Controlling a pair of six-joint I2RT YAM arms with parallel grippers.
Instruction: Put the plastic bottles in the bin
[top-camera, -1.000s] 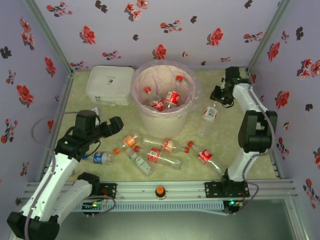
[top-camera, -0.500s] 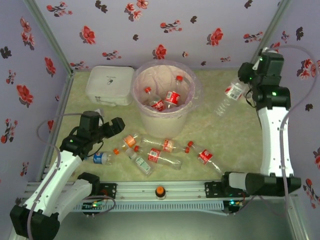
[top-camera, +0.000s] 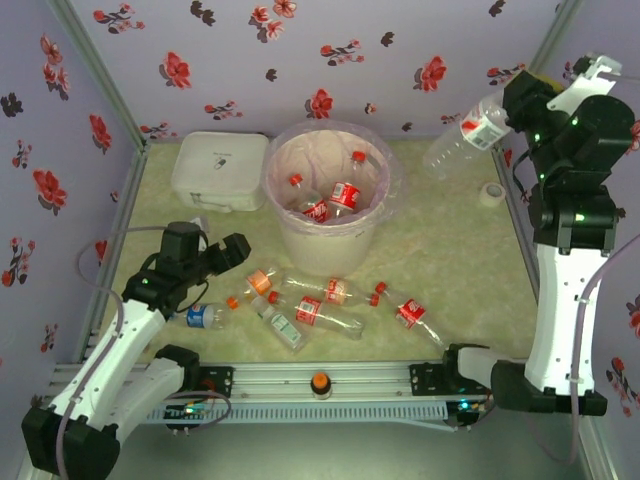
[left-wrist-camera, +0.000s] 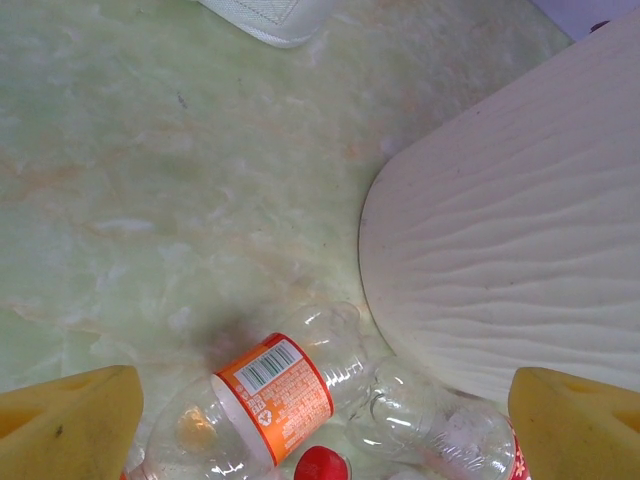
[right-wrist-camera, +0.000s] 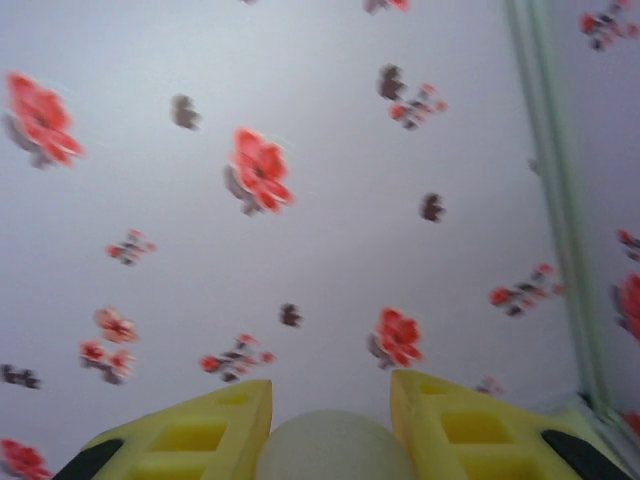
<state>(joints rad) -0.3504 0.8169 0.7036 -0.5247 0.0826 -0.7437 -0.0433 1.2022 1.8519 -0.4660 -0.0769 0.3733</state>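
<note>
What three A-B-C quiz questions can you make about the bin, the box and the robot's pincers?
1. In the top view, which side of the bin is the white lidded box on?
A left
B right
C in front

2. What colour is the bag lining the bin?
A green
B black
C pink

3. What is the right pincer doing?
A lying open on the table
B holding a plastic bottle up in the air
C reaching into the bin

Answers:
1 A, the box sits beside the bin's left rim.
2 C, the liner shows pink around the rim.
3 B, it is shut on the bottle's end, high above the table.
</note>
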